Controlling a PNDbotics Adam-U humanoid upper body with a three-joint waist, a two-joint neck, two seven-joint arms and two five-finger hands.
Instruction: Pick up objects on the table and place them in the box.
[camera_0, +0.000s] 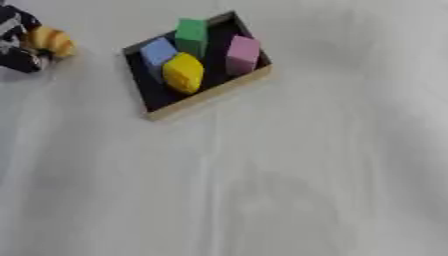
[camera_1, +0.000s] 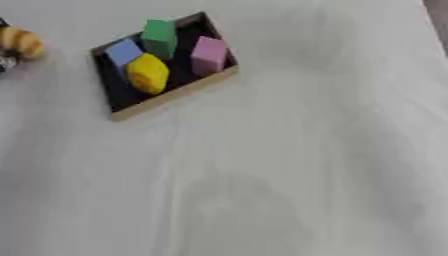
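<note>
Left hand (camera_0: 19, 42): enters at the upper left edge; dark fingers appear curled round an orange-yellow rounded object (camera_0: 52, 42); the hold is partly cut off by the edge, so whether thumb or fingers bear on it cannot be told
Right hand: shows in neither view; state of its fingers cannot be told
Held object: striped orange and yellow, rounded; exact kind not discernible; sits at the fingertip side of the left hand, between the fingers and the box
Handling, judged: looks light and possibly soft, with a matt surface unlikely to slip; a hold across its widest part would seem safest; fragility appears low
Box (camera_0: 206, 96): shallow, dark inside, pale wooden rim; lies askew on the white cloth-covered table (camera_0: 289, 190), well clear of the fingers, on the far side of the held object
Contents, green block (camera_0: 192, 34): upright by the middle of the long wall farthest from the viewer
Contents, blue block (camera_0: 158, 52): nearest of the four to the fingers; beside the green one
Contents, yellow block (camera_0: 183, 72): rounded, touching or just beside the blue block; towards the box's middle
Contents, pink block (camera_0: 242, 54): upright; farthest from the fingers, by the opposite wall
Free room in box: dark floor shows along the near rim, below the yellow block
Table: no other loose object visible on the cloth
Progress, judged: four pieces boxed; the held one seems the last
</note>
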